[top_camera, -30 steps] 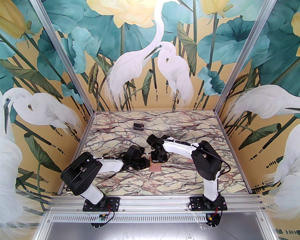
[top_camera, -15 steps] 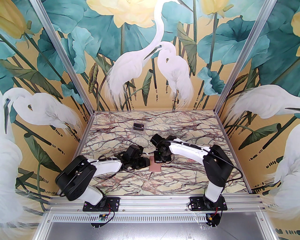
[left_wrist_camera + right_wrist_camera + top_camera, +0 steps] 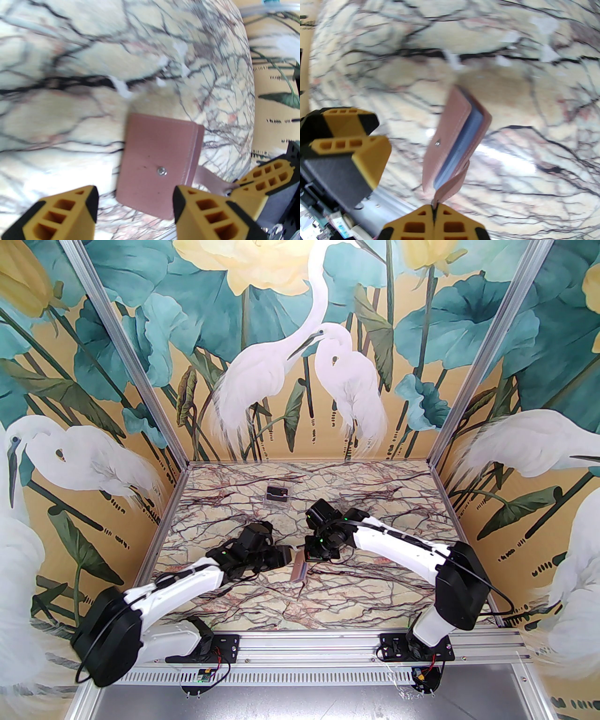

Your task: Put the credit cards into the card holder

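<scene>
The dusty-pink card holder (image 3: pixel 299 572) hangs tilted off the marble table, its pale blue sleeves (image 3: pixel 461 145) showing along the open edge. My right gripper (image 3: pixel 434 212) is shut on its snap tab (image 3: pixel 452 187) and holds it from above. In the left wrist view the holder's flat face (image 3: pixel 154 159) with its metal snap stud lies just beyond my left gripper (image 3: pixel 136 201). That gripper is open, with nothing between its fingers. It sits to the holder's left (image 3: pixel 285 558), close to the right gripper (image 3: pixel 311 559). The credit cards are hidden.
A small clear plastic box (image 3: pixel 276 494) with something dark inside stands towards the back of the marble table (image 3: pixel 375 596). Painted walls enclose the table on three sides. Both arms reach in low from the near rail.
My left gripper has opened and let go of the card holder, drawing back a little to the left. The right gripper has raised the holder by its tab, tilting it up on edge.
</scene>
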Controlling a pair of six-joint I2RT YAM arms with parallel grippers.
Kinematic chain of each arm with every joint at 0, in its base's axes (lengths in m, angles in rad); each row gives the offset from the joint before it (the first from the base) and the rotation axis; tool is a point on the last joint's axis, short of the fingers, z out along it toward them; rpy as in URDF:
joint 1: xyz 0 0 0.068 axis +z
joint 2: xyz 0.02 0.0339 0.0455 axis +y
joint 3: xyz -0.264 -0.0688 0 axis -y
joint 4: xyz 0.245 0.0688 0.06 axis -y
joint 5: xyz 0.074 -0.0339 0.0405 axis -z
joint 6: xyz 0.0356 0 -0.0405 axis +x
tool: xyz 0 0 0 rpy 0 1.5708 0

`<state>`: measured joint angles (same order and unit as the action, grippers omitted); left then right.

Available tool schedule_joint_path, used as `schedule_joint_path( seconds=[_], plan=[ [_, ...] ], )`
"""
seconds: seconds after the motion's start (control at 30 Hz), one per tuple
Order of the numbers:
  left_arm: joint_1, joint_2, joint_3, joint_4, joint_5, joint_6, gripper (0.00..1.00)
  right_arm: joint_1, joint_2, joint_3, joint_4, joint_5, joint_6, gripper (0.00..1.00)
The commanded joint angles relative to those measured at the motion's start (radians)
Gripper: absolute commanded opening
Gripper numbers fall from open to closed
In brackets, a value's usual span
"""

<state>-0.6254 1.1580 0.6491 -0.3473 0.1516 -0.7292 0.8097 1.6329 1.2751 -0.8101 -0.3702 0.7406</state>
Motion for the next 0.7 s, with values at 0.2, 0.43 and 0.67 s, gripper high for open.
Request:
schedule_joint_path(
  seconds=[0.2,0.43,0.67],
  plan=[
    [0.076,-0.181,-0.032,-0.105,-0.028,0.018,0.65,0.003,0.016,0.048,0.114,-0.172,0.019,0.0],
    [0.076,-0.185,-0.062,-0.074,0.009,0.002,0.65,0.005,0.079,0.076,0.113,-0.161,-0.008,0.0],
    [0.076,-0.146,-0.092,0.03,0.129,-0.001,0.52,0.001,0.063,0.033,0.106,-0.114,-0.02,0.0]
  ],
)
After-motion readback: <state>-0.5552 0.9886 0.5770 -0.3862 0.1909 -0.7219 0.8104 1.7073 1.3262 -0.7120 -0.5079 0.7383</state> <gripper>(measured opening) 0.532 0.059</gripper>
